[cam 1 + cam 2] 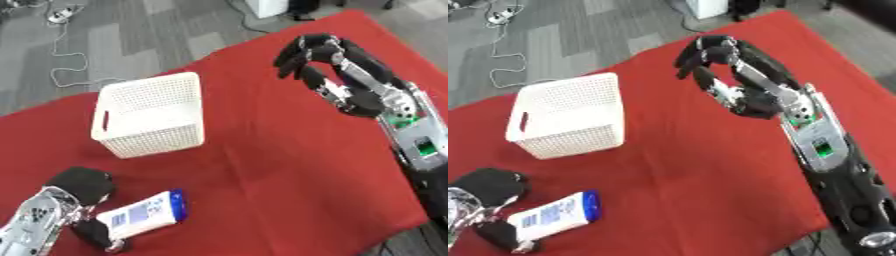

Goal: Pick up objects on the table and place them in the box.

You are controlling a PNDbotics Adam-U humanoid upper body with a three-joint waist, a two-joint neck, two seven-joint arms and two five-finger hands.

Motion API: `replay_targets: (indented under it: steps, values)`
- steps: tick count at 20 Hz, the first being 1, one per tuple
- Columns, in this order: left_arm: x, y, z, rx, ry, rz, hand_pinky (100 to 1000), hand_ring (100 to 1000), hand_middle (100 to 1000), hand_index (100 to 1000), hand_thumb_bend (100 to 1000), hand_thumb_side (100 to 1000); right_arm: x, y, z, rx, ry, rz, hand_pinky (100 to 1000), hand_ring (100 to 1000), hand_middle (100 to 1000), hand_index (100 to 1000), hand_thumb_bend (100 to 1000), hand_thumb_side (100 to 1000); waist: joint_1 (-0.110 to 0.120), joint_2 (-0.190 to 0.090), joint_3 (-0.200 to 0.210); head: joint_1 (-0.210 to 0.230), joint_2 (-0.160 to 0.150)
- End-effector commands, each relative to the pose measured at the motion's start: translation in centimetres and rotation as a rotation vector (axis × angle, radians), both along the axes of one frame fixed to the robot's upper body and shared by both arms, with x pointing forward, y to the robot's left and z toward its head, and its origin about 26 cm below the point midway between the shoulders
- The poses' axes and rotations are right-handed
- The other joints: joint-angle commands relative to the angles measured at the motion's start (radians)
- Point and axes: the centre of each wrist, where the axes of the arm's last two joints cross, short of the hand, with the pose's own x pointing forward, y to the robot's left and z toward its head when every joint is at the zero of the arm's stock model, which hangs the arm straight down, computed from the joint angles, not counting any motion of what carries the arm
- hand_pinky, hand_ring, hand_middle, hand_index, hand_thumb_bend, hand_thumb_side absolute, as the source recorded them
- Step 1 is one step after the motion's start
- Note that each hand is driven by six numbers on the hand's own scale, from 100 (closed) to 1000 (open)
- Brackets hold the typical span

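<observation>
Left robot hand (83, 192) clamped on white-and-blue rectangular pack (144, 215), at six o'clock from white perforated plastic basket (150, 114); could slip mid-lift.

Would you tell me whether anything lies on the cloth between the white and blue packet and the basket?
Nothing visible does: only bare red cloth lies between the packet, at the left hand, and the white basket.

Perforated white plastic basket (153, 115) — matt; red tablecloth (289, 170) — soft, faintly creased fabric.
</observation>
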Motion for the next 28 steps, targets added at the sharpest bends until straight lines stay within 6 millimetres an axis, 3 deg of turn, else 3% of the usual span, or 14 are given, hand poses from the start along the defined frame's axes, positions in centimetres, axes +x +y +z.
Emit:
replay_targets:
  steps: [1,6,8,10,14,15,16,17,18,23,28]
  values:
    - [0.2,0.6,0.9,0.058,-0.001,-0.015,704,708,694,712,488,759,-0.2,0.0,1.1,-0.02,-0.031,0.007,466,639,680,678,117,1000,-0.005,-0.009,0.0,0.002,-0.004]
    - [0.0,0.5,0.5,-0.028,0.012,-0.031,606,614,598,632,393,793,-0.2,0.0,1.1,-0.02,-0.032,0.008,465,639,680,678,118,1000,-0.005,-0.009,-0.001,0.001,-0.004]
    - [0.0,0.6,0.1,-0.064,0.019,-0.034,543,570,555,587,309,839,-0.2,0.0,1.1,-0.02,-0.032,0.008,465,639,680,678,118,1000,-0.005,-0.009,-0.001,0.0,-0.004]
    - [0.0,0.6,0.0,-0.105,0.016,-0.037,439,508,497,537,196,921,-0.2,0.0,1.1,-0.021,-0.031,0.008,465,639,680,678,118,1000,-0.005,-0.009,0.0,0.0,-0.004]
    - [0.0,0.7,-0.2,-0.173,-0.005,-0.039,158,308,319,422,224,950,-0.2,0.0,1.1,-0.022,-0.03,0.007,465,639,680,678,119,1000,-0.005,-0.009,0.0,0.0,-0.004]
    - [0.0,0.6,-0.2,-0.18,-0.009,-0.041,100,218,239,372,227,944,-0.2,0.0,1.1,-0.022,-0.03,0.007,465,639,680,678,119,1000,-0.005,-0.009,0.0,0.001,-0.004]
    - [0.0,0.6,-0.2,-0.183,-0.013,-0.046,100,149,171,339,229,939,-0.2,0.0,1.1,-0.023,-0.029,0.007,465,639,680,678,119,1000,-0.005,-0.008,0.0,0.001,-0.004]
    - [-0.1,0.6,-0.3,-0.185,-0.015,-0.049,100,158,180,343,228,939,-0.2,0.0,1.1,-0.024,-0.029,0.007,465,639,680,678,119,1000,-0.005,-0.008,0.001,0.001,-0.004]
    - [-0.1,0.7,-0.3,-0.18,-0.012,-0.049,100,100,100,307,233,935,-0.2,0.0,1.1,-0.024,-0.029,0.007,465,639,680,678,119,1000,-0.005,-0.008,0.001,0.002,-0.004]
    - [-0.1,0.9,0.2,-0.153,0.011,-0.032,100,100,100,258,245,924,-0.2,-0.1,1.0,-0.029,-0.026,0.006,466,639,681,678,120,1000,-0.006,-0.008,0.003,0.002,-0.004]
    - [-0.7,1.3,3.0,-0.19,-0.011,-0.009,100,100,100,203,245,909,-0.2,-0.1,1.0,-0.03,-0.024,0.002,466,639,681,678,120,1000,-0.006,-0.009,0.008,0.002,-0.004]
